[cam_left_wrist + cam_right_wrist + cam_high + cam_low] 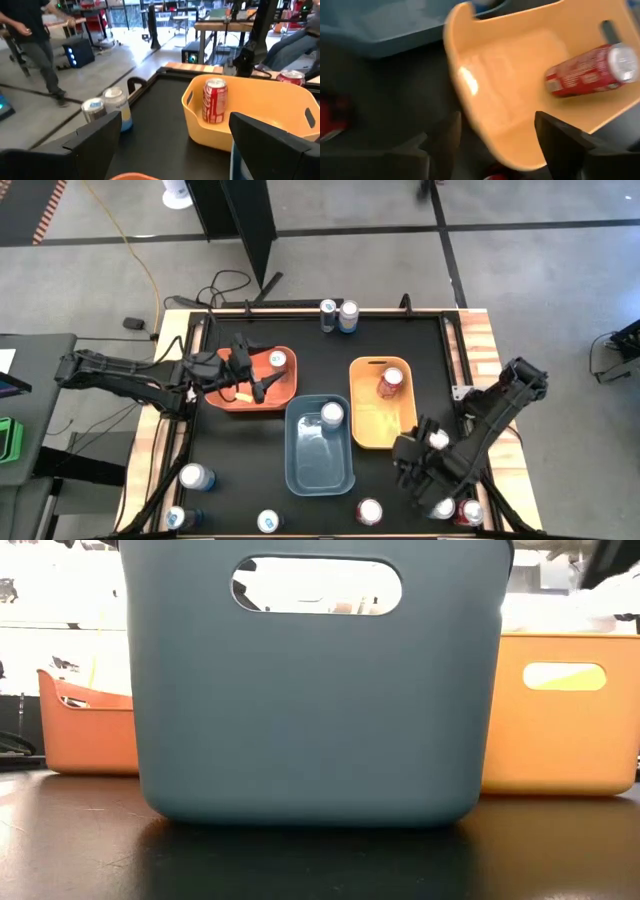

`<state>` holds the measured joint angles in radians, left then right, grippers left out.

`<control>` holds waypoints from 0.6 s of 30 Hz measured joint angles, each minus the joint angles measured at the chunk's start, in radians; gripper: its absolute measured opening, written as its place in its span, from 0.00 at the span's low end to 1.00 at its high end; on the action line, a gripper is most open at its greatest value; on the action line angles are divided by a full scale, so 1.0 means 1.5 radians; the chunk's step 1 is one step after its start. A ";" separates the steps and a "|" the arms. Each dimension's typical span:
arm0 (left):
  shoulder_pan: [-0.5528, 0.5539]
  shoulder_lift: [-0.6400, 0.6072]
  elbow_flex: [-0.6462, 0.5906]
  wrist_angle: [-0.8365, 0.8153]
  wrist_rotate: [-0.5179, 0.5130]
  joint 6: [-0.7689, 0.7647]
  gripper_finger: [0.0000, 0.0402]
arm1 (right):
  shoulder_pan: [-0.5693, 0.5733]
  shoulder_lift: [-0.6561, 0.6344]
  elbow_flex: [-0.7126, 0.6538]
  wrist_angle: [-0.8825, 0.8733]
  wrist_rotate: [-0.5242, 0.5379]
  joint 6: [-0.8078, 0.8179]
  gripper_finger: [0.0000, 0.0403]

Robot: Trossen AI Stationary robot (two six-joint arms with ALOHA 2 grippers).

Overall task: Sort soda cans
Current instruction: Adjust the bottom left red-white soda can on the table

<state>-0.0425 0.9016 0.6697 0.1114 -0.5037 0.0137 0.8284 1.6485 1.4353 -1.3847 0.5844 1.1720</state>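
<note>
Three bins sit mid-table: orange (pixel 232 396), blue (pixel 300 470) and yellow (pixel 365 430). A red soda can (pixel 390 383) stands upright in the yellow bin, a silver-topped can (pixel 332 414) in the blue bin and another (pixel 278 360) in the orange bin. Loose cans stand on the table: two at the far edge (pixel 338 315), three at the near left (pixel 195 476), and others at the near right (pixel 370 511). My left gripper (pixel 265 385) hovers open over the orange bin. My right gripper (pixel 412 460) is open beside the yellow bin's near right corner, its fingers (pixel 555 135) holding nothing.
The black mat is framed by a wooden border (pixel 478 350). The blue bin's wall (pixel 320 710) fills the low view, with the orange bin (pixel 90 730) and the yellow bin (pixel 560 710) on either side. A person (pixel 35 40) walks in the room beyond the table.
</note>
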 joint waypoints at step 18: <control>0.000 0.000 0.000 -0.035 0.000 -0.051 0.91 | 0.059 0.019 0.000 0.196 -0.042 0.059 0.71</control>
<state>-0.0425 0.9016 0.6697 0.0586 -0.5037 -0.0634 0.9163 1.6765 1.4353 -1.0901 0.5209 1.2602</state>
